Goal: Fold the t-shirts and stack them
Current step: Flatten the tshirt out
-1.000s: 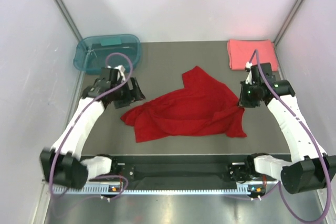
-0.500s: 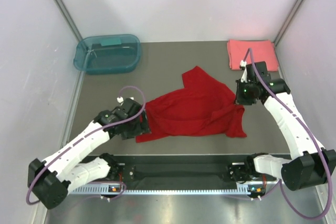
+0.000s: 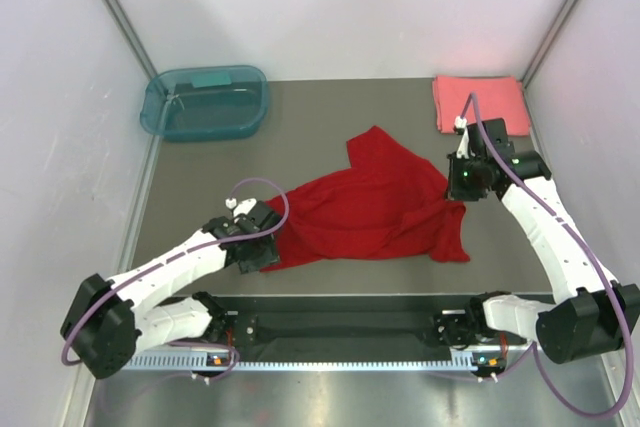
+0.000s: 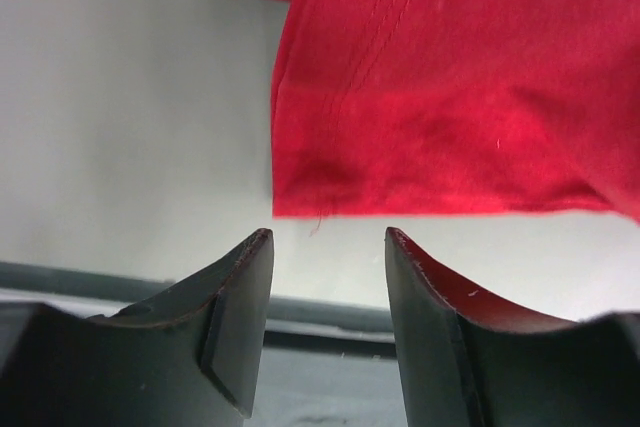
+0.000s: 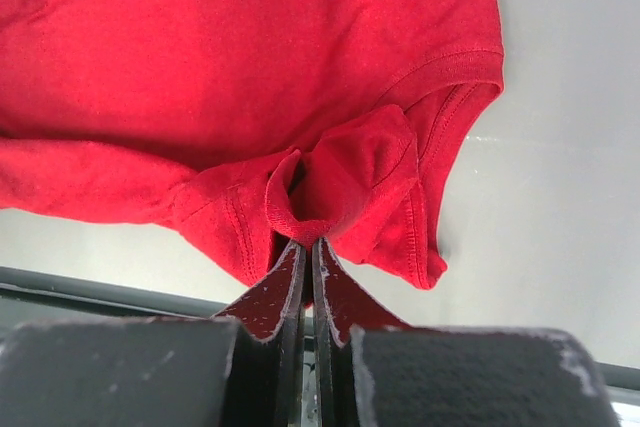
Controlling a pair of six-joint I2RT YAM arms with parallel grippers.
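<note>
Left pincer point(image 4: 328, 239): jaws spread, nothing between them. A hem corner of the red shirt point(image 3: 370, 209) lies just ahead of the tips; contact cannot be determined. From above, its fingers cannot be made out. The red shirt lies crumpled mid-worktop point(image 3: 320, 117). Right pincer point(image 5: 310, 247): pressed together, pinching a bunched fold at the shirt's right edge beside a ribbed opening, sleeve or neck unclear. Far right corner: pink shirt point(image 3: 478, 102), folded flat, near edge partly crossed by a cable point(image 3: 480, 132). Far left: teal tub point(image 3: 258, 107), contents indistinct.
</note>
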